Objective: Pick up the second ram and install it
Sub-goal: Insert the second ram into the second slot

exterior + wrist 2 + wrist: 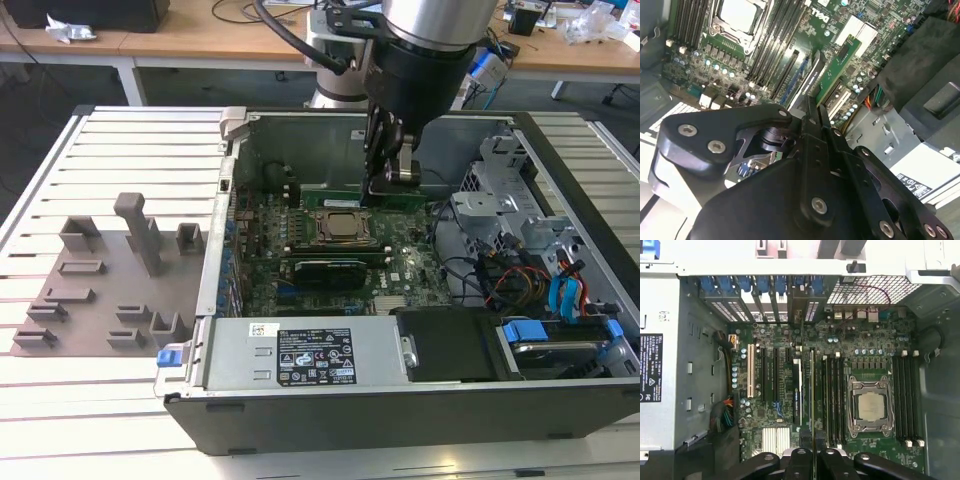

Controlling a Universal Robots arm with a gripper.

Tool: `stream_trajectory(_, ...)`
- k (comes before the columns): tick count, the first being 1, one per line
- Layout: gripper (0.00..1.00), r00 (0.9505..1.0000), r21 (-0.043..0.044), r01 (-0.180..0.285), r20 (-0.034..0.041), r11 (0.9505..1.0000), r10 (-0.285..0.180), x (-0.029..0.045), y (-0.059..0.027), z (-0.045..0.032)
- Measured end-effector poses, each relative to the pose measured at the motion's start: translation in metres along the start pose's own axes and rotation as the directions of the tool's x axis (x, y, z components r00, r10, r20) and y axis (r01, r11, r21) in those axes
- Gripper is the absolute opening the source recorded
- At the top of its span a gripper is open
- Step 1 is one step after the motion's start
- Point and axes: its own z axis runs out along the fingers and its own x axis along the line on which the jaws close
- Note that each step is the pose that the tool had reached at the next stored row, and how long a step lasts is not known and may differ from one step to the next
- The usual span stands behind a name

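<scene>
Slatted table (100, 410); open case (400, 425), 2nd ram (812, 390) in claw (813, 446) inside.

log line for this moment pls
gripper: shut on second ram | position: inside case, at memory slots beside CPU socket | seated: cannot tell

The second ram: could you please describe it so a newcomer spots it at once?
In the exterior view, find the open computer case and the square CPU socket inside it. Above the socket, the gripper has its jaws shut on the second ram: a long thin green stick, unlike the wider black card below the socket.
</scene>
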Motion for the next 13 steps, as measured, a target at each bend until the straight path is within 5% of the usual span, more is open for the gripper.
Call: stream_trajectory(13, 0.13, 1.0, 0.0, 0.0, -0.0001, 1.0, 0.0, 0.0007, -0.0018, 0.019)
